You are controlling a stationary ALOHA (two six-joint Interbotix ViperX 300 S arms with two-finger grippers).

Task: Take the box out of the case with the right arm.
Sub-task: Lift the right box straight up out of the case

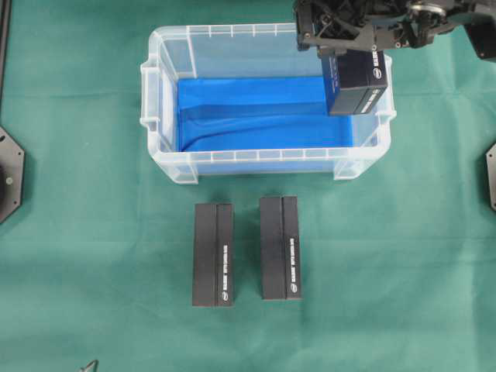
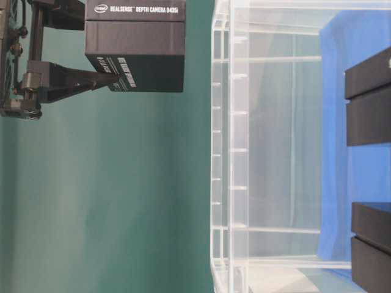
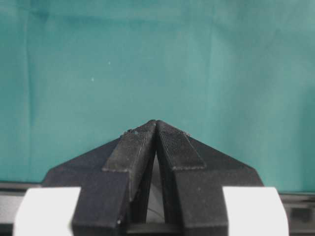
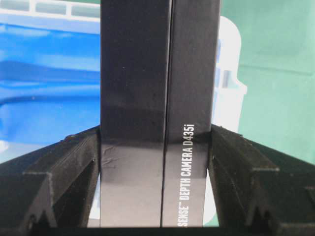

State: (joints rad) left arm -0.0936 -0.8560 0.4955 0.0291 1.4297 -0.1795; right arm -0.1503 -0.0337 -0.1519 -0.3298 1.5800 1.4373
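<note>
Two black boxes (image 1: 213, 254) (image 1: 280, 247) lie side by side nearest the camera on the green cloth (image 1: 77, 256), just in front of the case (image 1: 170, 159). Over its far right corner, the right gripper (image 4: 157, 162) clamps the box (image 1: 355, 81), lifted clear above the blue lining. Frame edges cut off the right arm (image 1: 434, 19). Left gripper (image 3: 156, 129) fingertips meet, holding nothing.

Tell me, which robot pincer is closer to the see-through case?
The right pincer. It hangs over the case's right end, clamping a black box. The left pincer is shut over bare green cloth.
</note>
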